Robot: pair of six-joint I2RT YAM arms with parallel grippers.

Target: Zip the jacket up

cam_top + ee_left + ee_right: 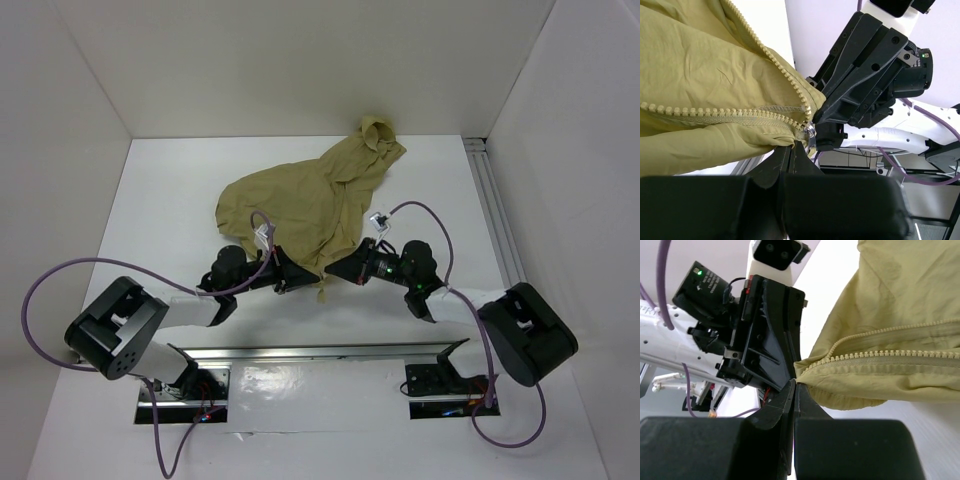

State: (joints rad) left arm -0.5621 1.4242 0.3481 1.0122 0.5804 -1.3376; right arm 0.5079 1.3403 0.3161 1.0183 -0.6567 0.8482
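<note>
The khaki-yellow jacket (305, 200) lies crumpled on the white table, hood toward the far right. Its near hem corner is lifted between my two grippers. My left gripper (298, 277) is shut on the jacket's bottom edge beside the silver zipper slider (810, 129); two rows of zipper teeth (715, 112) run away from it. My right gripper (340, 270) is shut on the jacket's hem corner (807, 367) at the end of the zipper (900, 356). The two grippers face each other, almost touching.
White walls enclose the table on three sides. A metal rail (495, 215) runs along the right edge. Purple cables (60, 275) loop off both arms. The arm bases stand on a mounting plate (320, 352) at the near edge.
</note>
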